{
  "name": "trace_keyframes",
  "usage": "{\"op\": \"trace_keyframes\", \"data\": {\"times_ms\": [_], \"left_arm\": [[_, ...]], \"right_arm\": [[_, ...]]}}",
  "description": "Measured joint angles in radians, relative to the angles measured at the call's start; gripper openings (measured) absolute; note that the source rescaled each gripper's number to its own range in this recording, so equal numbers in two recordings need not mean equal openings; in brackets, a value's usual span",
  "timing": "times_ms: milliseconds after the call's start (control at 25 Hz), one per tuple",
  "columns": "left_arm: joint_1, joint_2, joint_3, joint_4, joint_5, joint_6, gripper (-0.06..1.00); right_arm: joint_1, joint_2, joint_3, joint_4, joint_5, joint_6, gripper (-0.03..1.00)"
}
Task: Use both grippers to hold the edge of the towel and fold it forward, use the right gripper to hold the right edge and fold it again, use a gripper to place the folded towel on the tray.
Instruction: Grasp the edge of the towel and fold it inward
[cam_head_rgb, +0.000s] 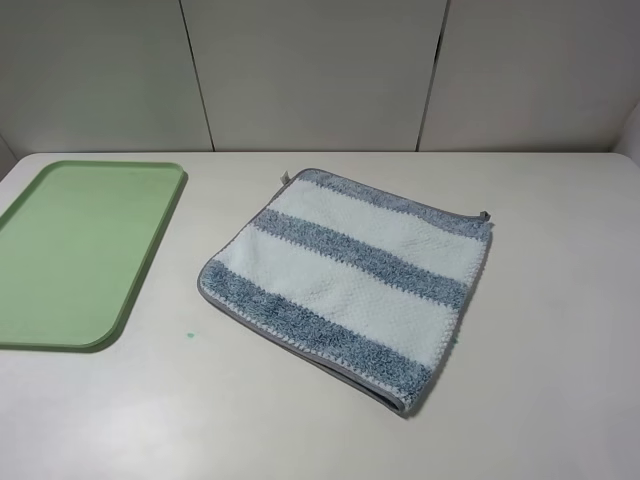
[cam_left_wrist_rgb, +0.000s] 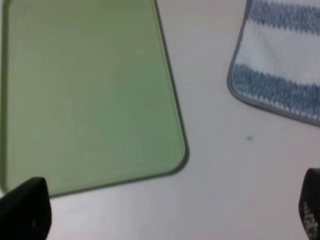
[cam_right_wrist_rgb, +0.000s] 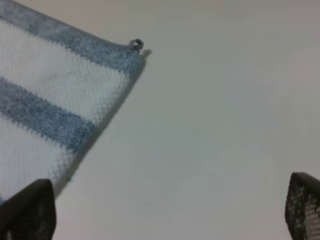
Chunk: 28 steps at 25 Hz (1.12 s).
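Above the white surface (cam_head_rgb: 560, 350), the left jaws stand spread wide and hold nothing (only two black fingertips (cam_left_wrist_rgb: 25, 212) show at the border of the wrist view), well clear of the pale-green tray (cam_head_rgb: 60, 250). The right jaws are spread wide too, and empty, well clear of the towel (cam_head_rgb: 345, 270) corner that carries the small loop (cam_right_wrist_rgb: 136, 45). The striped towel lies flat and folded double on the surface, to the right of the tray and apart from it. A tiny green speck (cam_head_rgb: 188, 334) sits between them.
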Motion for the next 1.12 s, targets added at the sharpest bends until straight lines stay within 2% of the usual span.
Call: {"op": "trace_keyframes", "data": {"times_ms": [280, 560, 800, 1120], "left_arm": [[-0.114, 0.204, -0.1, 0.001, -0.022, 0.0, 0.99], [-0.248, 0.409, -0.121, 0.001, -0.081, 0.0, 0.98], [-0.426, 0.55, -0.123, -0.03, -0.184, -0.008, 0.98], [-0.698, 0.789, -0.125, -0.057, -0.393, -0.077, 0.98]], "right_arm": [[0.011, 0.262, -0.146, 0.026, 0.005, 0.017, 1.0], [0.011, 0.51, -0.323, 0.077, 0.035, 0.017, 1.0], [0.011, 0.703, -0.48, 0.092, 0.071, 0.017, 1.0], [0.011, 0.906, -0.625, 0.132, 0.107, 0.017, 1.0]]}}
